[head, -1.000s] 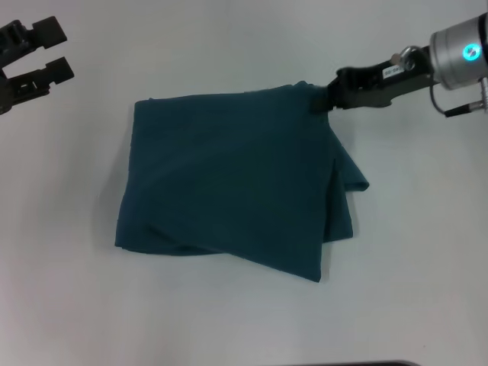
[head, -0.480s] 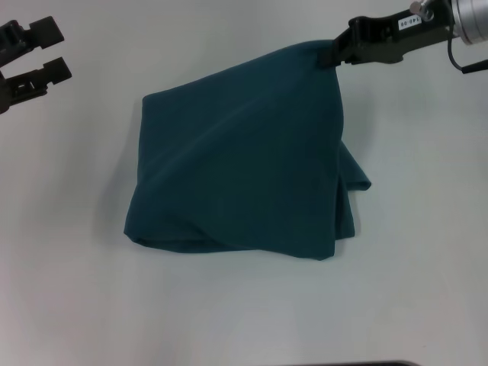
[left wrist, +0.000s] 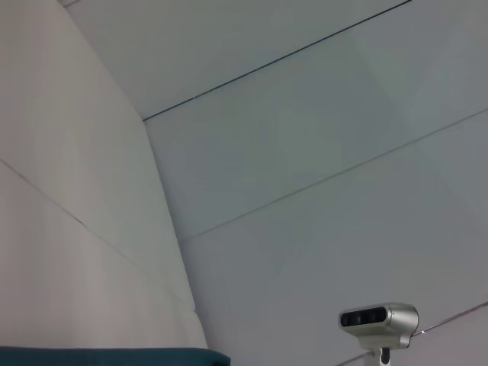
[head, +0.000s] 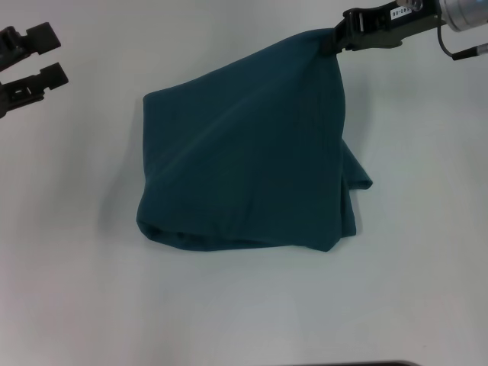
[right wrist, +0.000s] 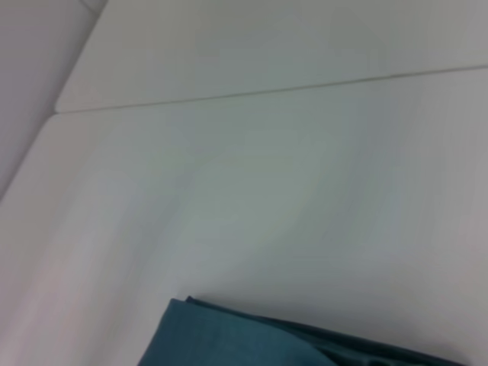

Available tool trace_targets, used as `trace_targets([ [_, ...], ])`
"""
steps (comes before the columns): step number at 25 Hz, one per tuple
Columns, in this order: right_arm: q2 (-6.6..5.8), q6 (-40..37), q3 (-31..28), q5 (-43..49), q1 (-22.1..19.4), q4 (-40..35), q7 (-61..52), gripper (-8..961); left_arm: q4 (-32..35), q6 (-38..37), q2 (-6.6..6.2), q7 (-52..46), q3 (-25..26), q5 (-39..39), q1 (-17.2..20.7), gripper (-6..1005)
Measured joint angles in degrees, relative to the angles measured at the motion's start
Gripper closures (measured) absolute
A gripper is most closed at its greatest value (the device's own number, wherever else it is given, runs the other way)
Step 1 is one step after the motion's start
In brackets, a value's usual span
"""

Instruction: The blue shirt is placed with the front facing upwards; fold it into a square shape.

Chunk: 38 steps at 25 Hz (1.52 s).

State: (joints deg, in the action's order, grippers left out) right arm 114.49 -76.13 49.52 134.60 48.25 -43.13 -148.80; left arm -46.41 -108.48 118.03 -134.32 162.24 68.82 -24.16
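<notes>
The blue shirt point(head: 252, 168) lies folded in the middle of the white table, with no lettering showing. Its far right corner is lifted and drawn up to a point where my right gripper point(head: 335, 40) is shut on it, at the top right of the head view. The near edge of the shirt still rests on the table. A strip of the shirt point(right wrist: 252, 339) also shows in the right wrist view, and a thin band of shirt point(left wrist: 107, 357) shows in the left wrist view. My left gripper point(head: 34, 59) stands open at the far left, away from the cloth.
The white table point(head: 244, 313) surrounds the shirt on all sides. In the left wrist view a small grey camera point(left wrist: 379, 319) stands on a stalk before pale wall panels.
My right gripper has risen and moved away from me with the shirt's corner, pulling the cloth into a taut peak. The shirt's near left edge has slid slightly right. The left gripper stayed put.
</notes>
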Motion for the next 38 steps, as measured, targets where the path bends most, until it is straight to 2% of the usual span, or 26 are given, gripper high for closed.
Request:
trace_targets([
  [6,0.44,3.95,3.47,0.81,0.61,1.4,-0.01,870,0.05,0.04,0.13,0.02,0.01,0.0,0.43,69],
  [12,1.14,7.37,4.01,5.06,2.09,3.96,-0.01,857,0.09,0.11,0.26,0.02,0.03,0.0,0.56,70],
  [21,1.66,10.75,5.92,5.32,2.35,4.52,0.56,838,1.33,0.57,0.26,0.56,0.1,0.0,0.67,70],
  [26,1.49,13.05,8.07,6.58,3.03,5.88,-0.13,827,2.25,0.65,0.02,0.93,0.09,0.0,0.75,70],
  [30,0.93,12.97,7.57,7.83,2.79,5.62,-1.15,625,2.26,0.71,0.0,0.96,0.09,0.0,0.81,70],
  [35,-1.12,1.6,6.72,7.12,2.09,4.96,-0.81,450,2.19,0.95,-0.26,0.98,0.67,0.01,0.6,71],
  [37,-1.34,-3.71,6.05,6.98,1.06,3.9,-0.79,387,2.3,1.12,-0.41,0.99,0.86,0.02,0.42,71],
  [38,-1.26,-6.74,5.38,6.75,0.24,3.05,-0.76,389,2.31,1.23,-0.42,0.98,0.86,0.03,0.38,71],
])
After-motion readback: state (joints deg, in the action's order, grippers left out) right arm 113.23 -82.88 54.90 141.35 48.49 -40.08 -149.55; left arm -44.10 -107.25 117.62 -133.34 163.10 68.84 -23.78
